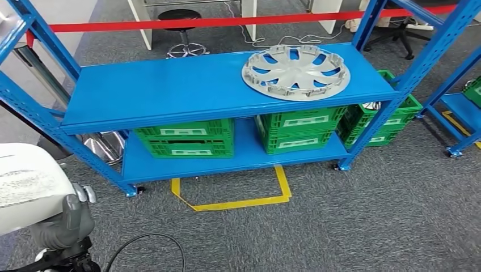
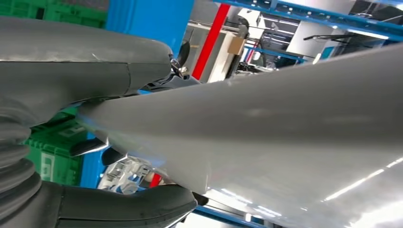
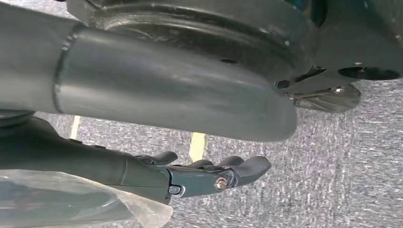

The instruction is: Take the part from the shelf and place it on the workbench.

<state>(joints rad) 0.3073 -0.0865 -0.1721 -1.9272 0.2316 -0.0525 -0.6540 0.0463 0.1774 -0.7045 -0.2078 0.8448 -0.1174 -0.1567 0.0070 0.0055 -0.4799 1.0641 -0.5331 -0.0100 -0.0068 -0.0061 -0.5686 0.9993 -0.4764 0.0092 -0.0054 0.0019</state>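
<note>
My left hand (image 1: 68, 224) sits at the bottom left of the head view and grips a large, smooth, pale grey part (image 1: 25, 187). In the left wrist view the part (image 2: 285, 128) is clamped between the thick thumb (image 2: 85, 52) and the darker fingers (image 2: 123, 206). A silver hubcap-like wheel cover (image 1: 296, 72) lies flat at the right end of the blue shelf's upper board (image 1: 170, 90), far from both hands. My right hand (image 3: 190, 175) hangs over the grey carpet, its fingers stretched out and holding nothing.
Green crates (image 1: 187, 139) (image 1: 298, 130) stand on the lower board, and another (image 1: 380, 122) stands beside the right post. A yellow tape outline (image 1: 238, 201) marks the carpet in front of the shelf. A red barrier tape (image 1: 227, 22) and a stool (image 1: 181, 28) lie behind it.
</note>
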